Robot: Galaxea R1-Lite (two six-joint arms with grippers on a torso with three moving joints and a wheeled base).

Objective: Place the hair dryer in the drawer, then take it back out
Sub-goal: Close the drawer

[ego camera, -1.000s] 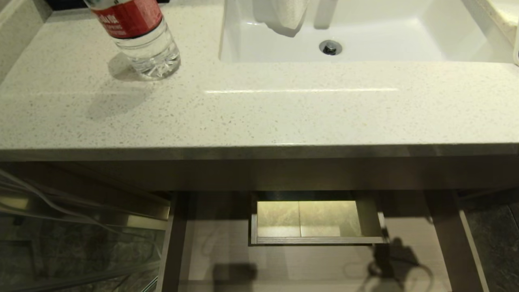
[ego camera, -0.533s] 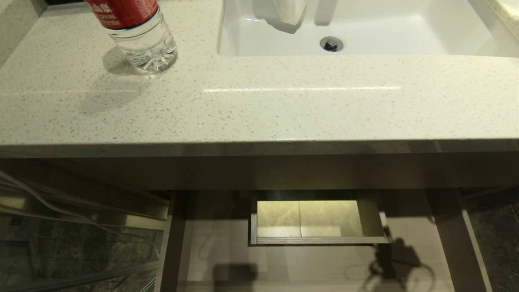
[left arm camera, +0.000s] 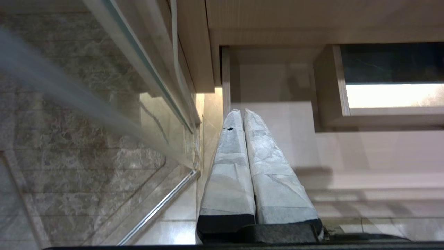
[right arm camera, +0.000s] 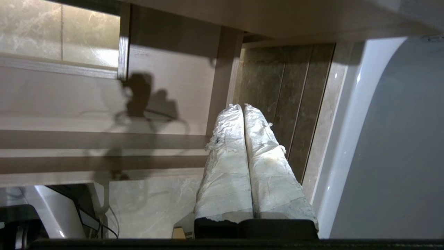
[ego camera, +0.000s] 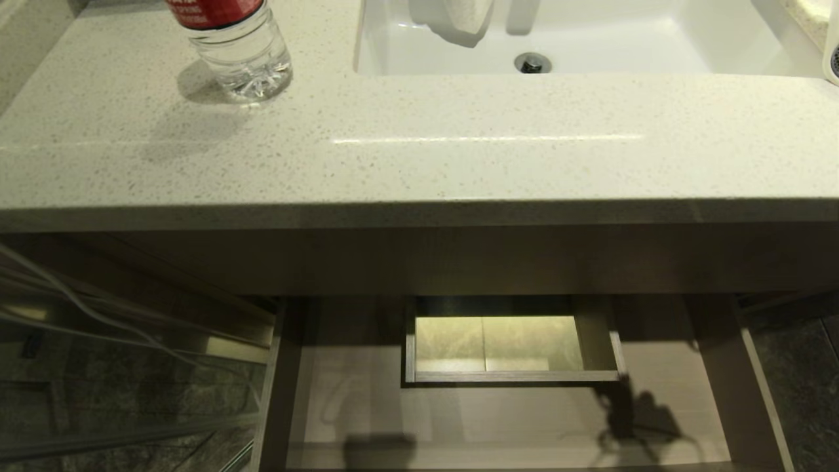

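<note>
The drawer (ego camera: 498, 419) stands pulled out under the stone counter (ego camera: 419, 170), wide and pale, with a boxed cut-out (ego camera: 511, 341) at its middle back; its floor (left arm camera: 277, 114) (right arm camera: 166, 86) lies bare, crossed only by shadows. A sliver of the white hair dryer (ego camera: 833, 58) with its dark grille shows at the counter's far right edge. My left gripper (left arm camera: 239, 111) is shut and empty above the drawer's left side wall. My right gripper (right arm camera: 241, 106) is shut and empty just outside the drawer's right side wall, over dark floor tiles. Neither gripper appears in the head view.
A water bottle (ego camera: 239, 49) with a red label stands at the counter's back left. The white sink (ego camera: 655, 46) with its drain (ego camera: 531, 63) lies behind, a faucet spout reaching over it. A glass panel (ego camera: 118, 367) and cable (ego camera: 85, 308) stand left of the drawer; a white rounded fixture (right arm camera: 381, 139) stands right.
The whole head view has shifted: counter, sink and bottle sit higher in the picture and more of the drawer shows, so the camera moved. Nothing on the counter or in the drawer moved.
</note>
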